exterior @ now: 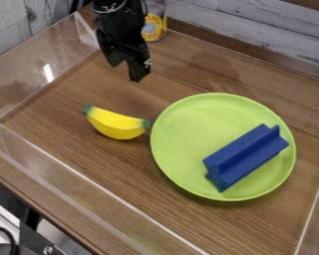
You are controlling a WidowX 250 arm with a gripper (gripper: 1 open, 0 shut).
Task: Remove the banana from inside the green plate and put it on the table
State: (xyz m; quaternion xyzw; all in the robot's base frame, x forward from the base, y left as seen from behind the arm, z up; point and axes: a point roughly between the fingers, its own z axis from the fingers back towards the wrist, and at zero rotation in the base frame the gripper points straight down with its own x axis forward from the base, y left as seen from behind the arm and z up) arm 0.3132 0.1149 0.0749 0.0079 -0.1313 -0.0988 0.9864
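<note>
The banana (116, 123), short, yellow and curved with a greenish tip, lies on the table (69, 159) just left of the green plate (189, 125), its tip close to the plate's rim. The plate holds only a blue angular block (245, 156). My black gripper (129, 66) hangs above the table at the back, well behind the banana. Its fingers point down, stand open and hold nothing.
Clear acrylic walls (29, 70) run around the table's edges. The plate fills the right half of the table. Bare wood lies between the gripper and the banana and in front of the banana.
</note>
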